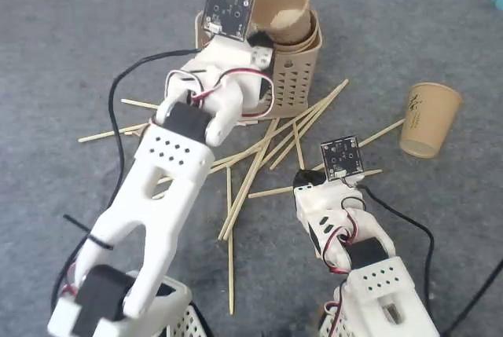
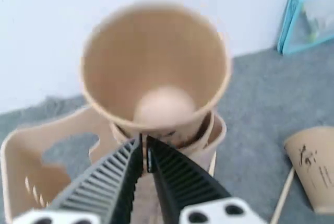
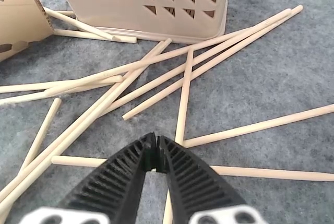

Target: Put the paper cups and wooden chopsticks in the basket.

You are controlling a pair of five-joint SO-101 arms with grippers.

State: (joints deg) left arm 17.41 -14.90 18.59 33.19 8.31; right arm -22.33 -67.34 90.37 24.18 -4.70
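Paper cup (image 2: 156, 72) rim pinched in closed left hand (image 2: 144, 143) over basket (image 2: 31, 153), lower before releasing; right hand (image 3: 156, 139) closed, empty.

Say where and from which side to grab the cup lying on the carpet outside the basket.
Grip the cup across its side wall, toward the narrower end, coming down from above. It lies on its side on the carpet, so both flanks of the round wall look free to clamp.
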